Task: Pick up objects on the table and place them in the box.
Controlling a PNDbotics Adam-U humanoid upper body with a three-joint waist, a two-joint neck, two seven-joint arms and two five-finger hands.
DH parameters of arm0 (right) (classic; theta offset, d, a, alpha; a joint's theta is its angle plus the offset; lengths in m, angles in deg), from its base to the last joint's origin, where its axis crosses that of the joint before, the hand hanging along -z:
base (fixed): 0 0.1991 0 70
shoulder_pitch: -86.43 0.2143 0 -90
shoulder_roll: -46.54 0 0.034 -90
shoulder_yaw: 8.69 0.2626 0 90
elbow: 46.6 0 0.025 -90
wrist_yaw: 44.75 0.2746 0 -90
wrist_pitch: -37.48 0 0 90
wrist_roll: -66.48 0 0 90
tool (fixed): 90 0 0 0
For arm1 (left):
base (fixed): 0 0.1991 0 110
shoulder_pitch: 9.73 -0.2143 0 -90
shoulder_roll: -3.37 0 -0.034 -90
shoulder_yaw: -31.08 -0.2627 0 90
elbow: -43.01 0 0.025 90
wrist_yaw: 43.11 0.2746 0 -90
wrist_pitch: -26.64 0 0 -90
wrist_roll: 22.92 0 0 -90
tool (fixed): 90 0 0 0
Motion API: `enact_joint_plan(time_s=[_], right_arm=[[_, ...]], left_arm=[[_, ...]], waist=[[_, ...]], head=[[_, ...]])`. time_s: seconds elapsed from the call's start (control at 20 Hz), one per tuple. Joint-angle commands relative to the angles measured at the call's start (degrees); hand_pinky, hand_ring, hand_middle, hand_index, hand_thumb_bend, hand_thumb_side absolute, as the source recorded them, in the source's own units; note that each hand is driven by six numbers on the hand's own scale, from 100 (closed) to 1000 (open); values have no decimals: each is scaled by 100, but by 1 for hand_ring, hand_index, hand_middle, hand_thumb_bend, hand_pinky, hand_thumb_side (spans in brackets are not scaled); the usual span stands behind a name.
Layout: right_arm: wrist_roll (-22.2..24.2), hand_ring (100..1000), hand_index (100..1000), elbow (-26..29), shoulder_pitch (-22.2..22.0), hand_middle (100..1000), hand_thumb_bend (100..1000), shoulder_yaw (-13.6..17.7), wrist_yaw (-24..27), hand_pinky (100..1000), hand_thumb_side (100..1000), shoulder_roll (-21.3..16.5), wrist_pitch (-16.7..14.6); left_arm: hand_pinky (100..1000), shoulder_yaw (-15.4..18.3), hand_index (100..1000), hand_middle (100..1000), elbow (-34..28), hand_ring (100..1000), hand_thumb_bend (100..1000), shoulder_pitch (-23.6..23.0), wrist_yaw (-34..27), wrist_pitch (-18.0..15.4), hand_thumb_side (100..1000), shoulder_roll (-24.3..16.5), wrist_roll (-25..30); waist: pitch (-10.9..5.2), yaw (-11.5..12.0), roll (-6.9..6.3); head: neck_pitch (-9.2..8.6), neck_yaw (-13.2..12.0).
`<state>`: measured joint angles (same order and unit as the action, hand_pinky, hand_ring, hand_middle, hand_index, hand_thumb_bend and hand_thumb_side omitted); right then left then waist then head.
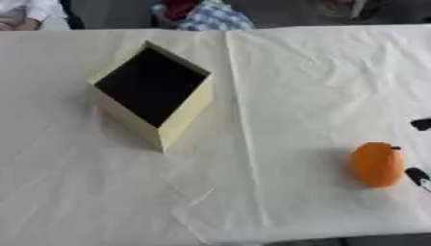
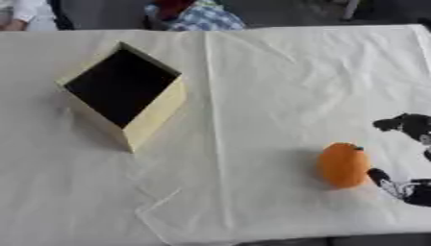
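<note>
Orange fruit [image 2: 343, 165] sitting on the white-clothed worktop [image 2: 252, 96], over on the right and fairly close to the near edge. Round and slightly squat, small dark stem bit at the far top.

Right robot hand [image 2: 406, 187] just beside it on the right side, coming in from the right edge. One dark finger low down, tip almost touching the fruit's lower right flank, though contact hard to confirm. Another dark part higher up, clear of the fruit. Looks spread wide with nothing held, fruit lying to its left at the mouth of that gap. Not yet wrapped around anything.

Left robot hand nowhere in either view, so right one clearly the nearer.

Box [image 2: 151, 117] well apart from the fruit, up and to the left, turned corner-on like a diamond, dark open interior, pale yellow walls. Plenty of bare cloth between the two, nothing in the path. Probably a sideways close on the fruit next, then a long carry leftward and away. Near edge of the worktop worth minding if the fruit rolls.
</note>
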<state>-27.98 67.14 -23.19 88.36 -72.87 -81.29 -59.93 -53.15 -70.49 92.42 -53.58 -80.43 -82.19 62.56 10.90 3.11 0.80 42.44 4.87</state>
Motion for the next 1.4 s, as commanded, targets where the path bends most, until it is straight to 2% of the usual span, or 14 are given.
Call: enact_joint_plan(time_s=[0.05,0.35,0.75,1.1,1.25,1.3,1.4], right_arm=[[122,805,885,85,66,737,352,77,213,736,311,-330,124],[758,816,887,85,237,743,330,-113,744,739,367,-487,366],[1378,819,891,85,483,745,356,-274,1187,751,378,-693,657],[1669,825,894,85,658,753,359,-393,1237,762,389,-777,912],[1835,832,895,85,672,760,376,-475,1192,776,359,-783,1042],[1889,833,895,85,669,762,347,-496,1170,777,398,-785,1099],[1991,830,895,85,649,763,383,-547,1138,771,291,-783,1227]], left_arm=[[702,-6,724,781,-110,771,100,42,46,-2,779,-116,27],[702,-20,724,782,-110,772,100,52,35,3,779,-106,46],[702,-44,724,782,-110,772,100,67,8,12,779,-86,84],[702,-72,724,782,-110,772,100,78,-8,29,781,-62,134],[702,-80,724,782,-110,772,100,86,-14,31,780,-52,150],[702,-80,724,782,-110,772,100,87,-16,30,780,-50,153],[702,-77,724,783,-110,772,100,90,-20,29,780,-44,154]], waist=[[-58,-9,10],[-50,35,-6],[-27,83,-35],[4,117,-45],[16,129,-49],[18,133,-50],[28,143,-57]], head=[[-48,-3],[-64,22],[-65,50],[-76,86],[-84,101],[-87,104],[-104,113]])
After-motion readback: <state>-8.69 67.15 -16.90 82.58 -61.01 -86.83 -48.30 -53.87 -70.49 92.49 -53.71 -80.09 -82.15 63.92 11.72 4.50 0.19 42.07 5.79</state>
